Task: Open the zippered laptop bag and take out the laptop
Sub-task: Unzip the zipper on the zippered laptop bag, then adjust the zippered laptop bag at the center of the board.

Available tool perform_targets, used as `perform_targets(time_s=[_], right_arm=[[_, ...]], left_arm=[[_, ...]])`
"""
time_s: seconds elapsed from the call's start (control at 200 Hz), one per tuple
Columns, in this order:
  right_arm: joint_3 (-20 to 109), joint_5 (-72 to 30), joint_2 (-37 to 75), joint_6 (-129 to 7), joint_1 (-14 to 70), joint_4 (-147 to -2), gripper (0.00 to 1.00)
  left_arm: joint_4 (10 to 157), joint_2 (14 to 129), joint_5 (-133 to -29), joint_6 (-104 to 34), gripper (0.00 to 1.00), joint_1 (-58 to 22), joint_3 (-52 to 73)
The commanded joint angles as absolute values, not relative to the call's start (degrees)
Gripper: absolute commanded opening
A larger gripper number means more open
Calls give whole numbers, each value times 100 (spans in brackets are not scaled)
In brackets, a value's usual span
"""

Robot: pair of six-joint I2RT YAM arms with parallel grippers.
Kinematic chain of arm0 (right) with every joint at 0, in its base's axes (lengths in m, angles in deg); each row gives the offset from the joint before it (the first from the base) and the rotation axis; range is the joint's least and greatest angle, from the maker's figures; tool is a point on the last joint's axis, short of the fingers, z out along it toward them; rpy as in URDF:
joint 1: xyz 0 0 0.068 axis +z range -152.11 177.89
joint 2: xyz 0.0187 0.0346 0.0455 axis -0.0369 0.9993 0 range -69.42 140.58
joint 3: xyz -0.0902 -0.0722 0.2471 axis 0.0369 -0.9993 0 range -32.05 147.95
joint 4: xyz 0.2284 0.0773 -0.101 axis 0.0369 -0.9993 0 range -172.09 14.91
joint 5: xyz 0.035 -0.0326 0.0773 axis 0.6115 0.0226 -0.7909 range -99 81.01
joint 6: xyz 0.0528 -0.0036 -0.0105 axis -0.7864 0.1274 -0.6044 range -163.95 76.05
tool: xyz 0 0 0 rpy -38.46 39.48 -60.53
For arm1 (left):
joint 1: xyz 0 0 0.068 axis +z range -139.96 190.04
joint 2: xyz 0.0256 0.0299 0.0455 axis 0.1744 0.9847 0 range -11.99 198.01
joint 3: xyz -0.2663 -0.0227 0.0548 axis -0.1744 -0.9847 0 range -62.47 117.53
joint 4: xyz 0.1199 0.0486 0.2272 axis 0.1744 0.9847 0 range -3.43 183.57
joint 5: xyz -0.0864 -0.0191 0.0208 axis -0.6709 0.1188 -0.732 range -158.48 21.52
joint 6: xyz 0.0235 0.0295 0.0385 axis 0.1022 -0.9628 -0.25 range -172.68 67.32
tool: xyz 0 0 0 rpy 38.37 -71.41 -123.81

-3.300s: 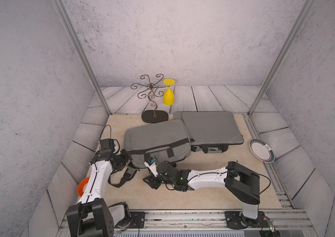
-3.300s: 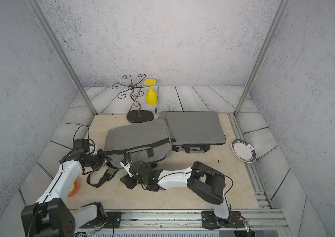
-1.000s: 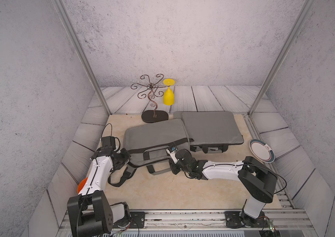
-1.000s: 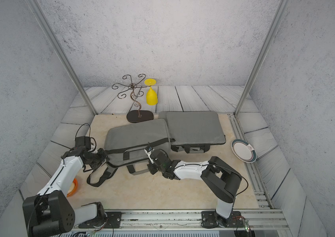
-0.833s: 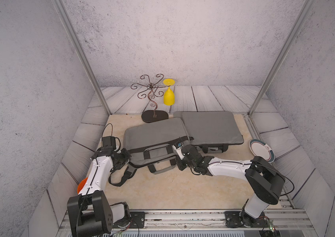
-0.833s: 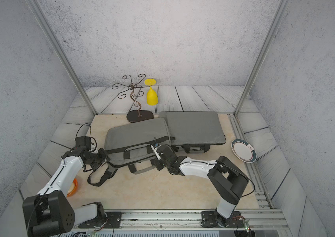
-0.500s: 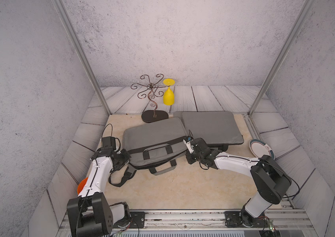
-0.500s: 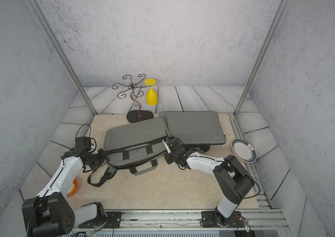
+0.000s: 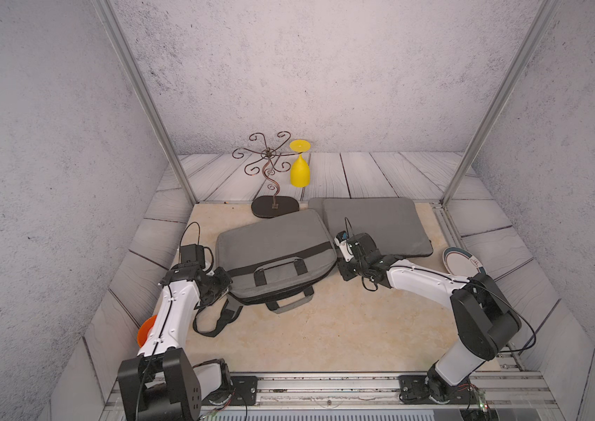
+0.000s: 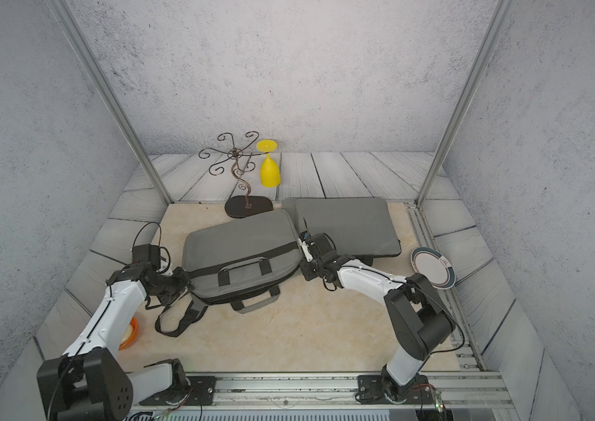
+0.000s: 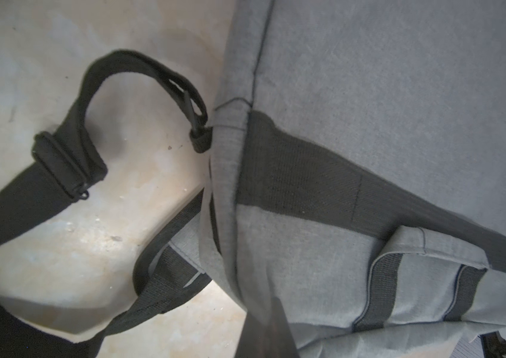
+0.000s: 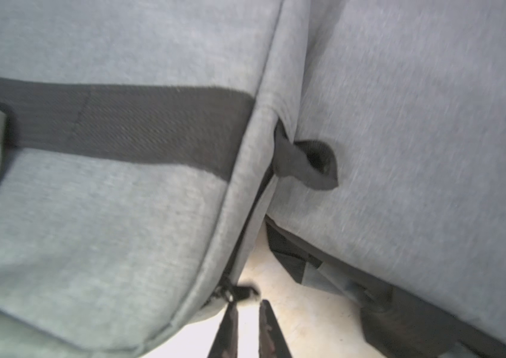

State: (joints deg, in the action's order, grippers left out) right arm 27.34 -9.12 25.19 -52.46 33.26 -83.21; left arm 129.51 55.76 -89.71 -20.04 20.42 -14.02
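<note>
Laptop bag [image 9: 274, 248] looks unzipped to its right corner, laptop not yet out. Left gripper [image 9: 223, 284] jaws pinch the bag's end; right gripper [image 12: 247, 310] jaws narrowly apart, beside the zipper pull [image 12: 241, 293].

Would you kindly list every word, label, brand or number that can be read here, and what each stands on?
Nothing legible shows in any view.
A small dark mark on the round white plate with a dark rim: too small to read.
No label shows on the grey fabric laptop bag with a black band.
</note>
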Motion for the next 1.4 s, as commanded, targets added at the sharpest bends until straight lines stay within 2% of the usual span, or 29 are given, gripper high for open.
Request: perform_targets(time_s=[0.0, 0.16, 0.25, 0.435, 0.821, 0.921, 0.971, 1.226, 1.296, 1.396], right_arm=[[2841, -1386, 2209, -5664, 3301, -8681, 27], [2515, -1897, 1759, -6889, 3298, -8674, 49], [2334, -1866, 1469, -7533, 3289, -8731, 61], [2186, -2328, 1316, -8263, 3238, -8454, 77], [2444, -2857, 2708, -9008, 3243, -7312, 78], [2516, -3058, 2998, -9197, 3243, -6895, 72], [2516, -3109, 3064, -9253, 3242, -6737, 65], [2912, -3227, 3104, -8716, 3251, -6987, 13], [3158, -3236, 3121, -8505, 3253, -7165, 5], [3527, -3220, 3196, -8210, 3273, -7391, 2]], left_arm=[[13232, 5332, -9320, -1846, 0, 2023, -1471], [13059, 5228, -9466, -1541, 0, 1828, -1708], [13022, 5163, -9386, -1480, 0, 1749, -1724], [13225, 5053, -9187, -1613, 0, 1726, -1706], [13000, 4885, -9109, -1433, 0, 1465, -2077], [12981, 4862, -9085, -1390, 0, 1348, -2141], [13017, 4842, -9051, -1370, 0, 1297, -2142], [13263, 4494, -8884, -1069, 0, 886, -2155], [13390, 4352, -8818, -970, 0, 710, -2143], [13678, 4095, -8641, -830, 0, 436, -2142]])
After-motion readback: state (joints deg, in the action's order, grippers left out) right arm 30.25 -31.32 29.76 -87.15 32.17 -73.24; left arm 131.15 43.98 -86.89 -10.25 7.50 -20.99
